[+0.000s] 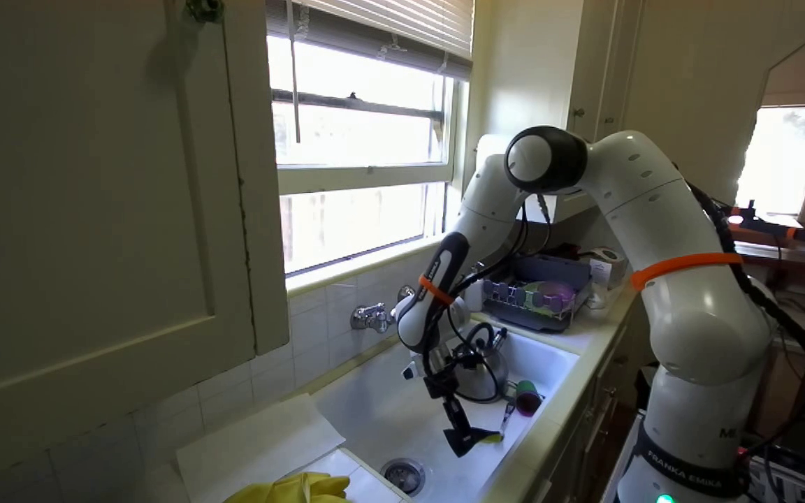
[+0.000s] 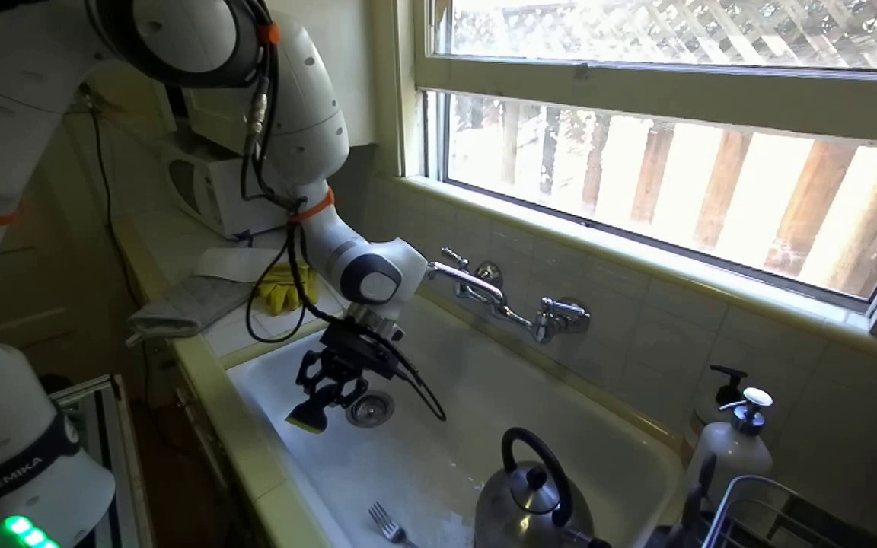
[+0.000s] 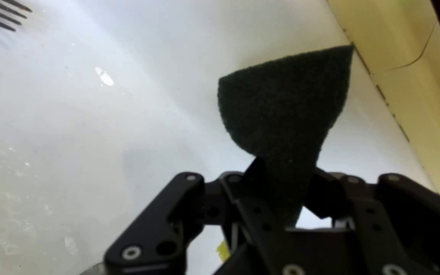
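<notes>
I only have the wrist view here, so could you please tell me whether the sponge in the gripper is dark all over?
Observer: No, the sponge pinched in the gripper also shows yellow in both exterior views, along an edge turned away from your camera.
Operator: Thank you, and is there anything in the sink that I cannot see in the wrist view?
Observer: Yes, in both exterior views a metal kettle stands upright there, toward the end away from the drain.
</notes>
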Robot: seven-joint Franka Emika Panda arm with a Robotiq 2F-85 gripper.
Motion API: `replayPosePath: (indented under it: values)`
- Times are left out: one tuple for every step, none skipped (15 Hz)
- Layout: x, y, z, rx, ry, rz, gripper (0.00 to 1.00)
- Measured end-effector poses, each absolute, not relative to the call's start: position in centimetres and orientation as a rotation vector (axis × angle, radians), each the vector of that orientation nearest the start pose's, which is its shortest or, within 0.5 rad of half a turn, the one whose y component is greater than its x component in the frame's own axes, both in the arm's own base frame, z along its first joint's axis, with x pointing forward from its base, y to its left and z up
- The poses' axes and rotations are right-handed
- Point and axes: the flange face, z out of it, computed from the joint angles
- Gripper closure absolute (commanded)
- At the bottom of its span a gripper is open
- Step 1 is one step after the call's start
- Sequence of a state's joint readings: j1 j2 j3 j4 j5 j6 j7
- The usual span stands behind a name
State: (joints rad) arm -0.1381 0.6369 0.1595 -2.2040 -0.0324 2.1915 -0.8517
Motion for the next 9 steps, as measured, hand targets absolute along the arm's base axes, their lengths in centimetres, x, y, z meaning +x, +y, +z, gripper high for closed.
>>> replayPosePath:
  values:
    - [45.62, 2.47, 6.12, -2.437, -1.188, 0.76, 0.85]
    - [45.81, 2.7, 6.14, -2.439, -1.194, 0.749, 0.85]
    - [45.92, 2.76, 6.16, -2.441, -1.197, 0.745, 0.85]
    - [45.96, 2.73, 6.16, -2.441, -1.196, 0.743, 0.85]
    - [45.96, 2.7, 6.13, -2.441, -1.196, 0.743, 0.85]
    - [45.95, 2.7, 6.11, -2.441, -1.195, 0.744, 0.96]
    - [45.94, 2.7, 6.09, -2.44, -1.195, 0.744, 0.96]
    - [45.88, 2.77, 6.03, -2.434, -1.203, 0.744, 0.96]
    - [45.71, 2.94, 5.89, -2.428, -1.208, 0.749, 0.96]
